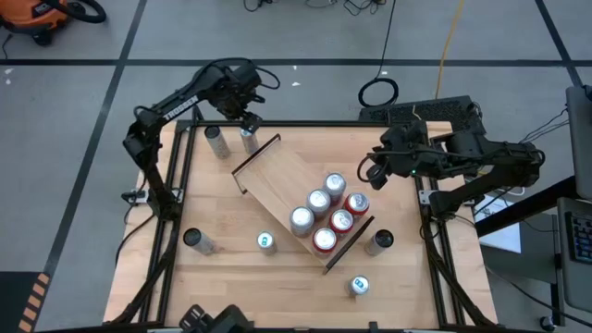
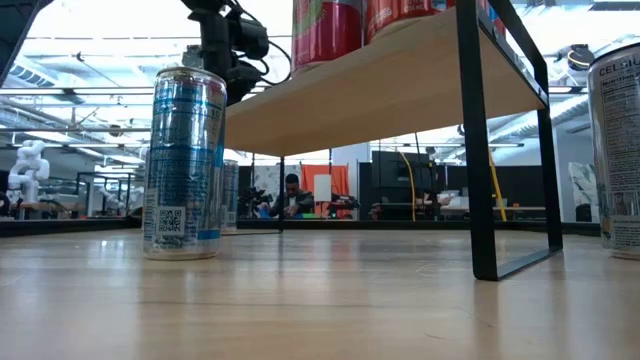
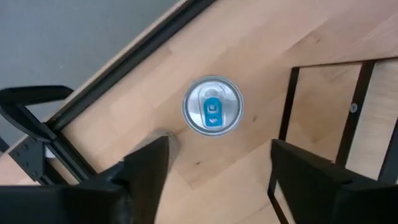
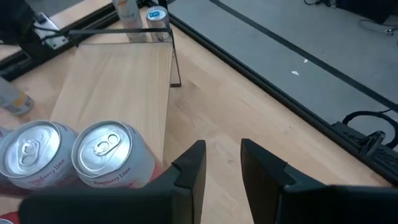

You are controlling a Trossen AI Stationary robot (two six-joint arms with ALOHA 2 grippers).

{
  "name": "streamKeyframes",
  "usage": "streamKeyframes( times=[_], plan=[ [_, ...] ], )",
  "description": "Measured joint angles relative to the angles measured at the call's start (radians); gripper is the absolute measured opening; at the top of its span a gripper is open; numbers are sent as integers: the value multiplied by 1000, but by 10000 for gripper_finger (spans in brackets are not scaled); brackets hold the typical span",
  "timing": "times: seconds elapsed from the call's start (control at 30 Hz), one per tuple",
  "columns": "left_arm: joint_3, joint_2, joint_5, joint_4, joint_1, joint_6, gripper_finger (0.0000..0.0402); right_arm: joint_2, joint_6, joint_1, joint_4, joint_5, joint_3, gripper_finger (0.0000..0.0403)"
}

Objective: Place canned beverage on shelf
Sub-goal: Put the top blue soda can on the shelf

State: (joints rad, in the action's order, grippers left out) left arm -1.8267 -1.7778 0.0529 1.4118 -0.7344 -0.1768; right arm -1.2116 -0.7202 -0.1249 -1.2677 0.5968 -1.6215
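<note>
The shelf (image 1: 277, 176), a light-wood board with black end rails, stands slantwise mid-table and carries several cans (image 1: 326, 211) on its near-right half. A silver can with a blue tab (image 3: 212, 106) stands upright on the tabletop just beyond the shelf's far-left rail (image 3: 287, 118). My left gripper (image 3: 214, 180) hangs above this can (image 1: 248, 141), pointing down, open, with a finger on either side and clear of it. My right gripper (image 4: 217, 165) hovers at the shelf's far-right side (image 1: 370, 174), with a narrow gap between its fingers and nothing in it.
A second can (image 1: 217, 141) stands left of the blue-tab can. Other loose cans stand on the table at the near left (image 1: 194, 240), near middle (image 1: 266, 242), right of the shelf (image 1: 379, 240) and near right (image 1: 359, 285). The table's black frame (image 3: 124, 68) runs close by.
</note>
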Motion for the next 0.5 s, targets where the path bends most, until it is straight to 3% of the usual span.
streamKeyframes(
  times=[0.27,0.5],
  plan=[
    [0,-64,-22,0,-19,23,352,-17,33,0,0,1,0,77],
    [0,-135,-22,-18,-20,48,372,-18,33,0,-1,3,0,77]
  ],
)
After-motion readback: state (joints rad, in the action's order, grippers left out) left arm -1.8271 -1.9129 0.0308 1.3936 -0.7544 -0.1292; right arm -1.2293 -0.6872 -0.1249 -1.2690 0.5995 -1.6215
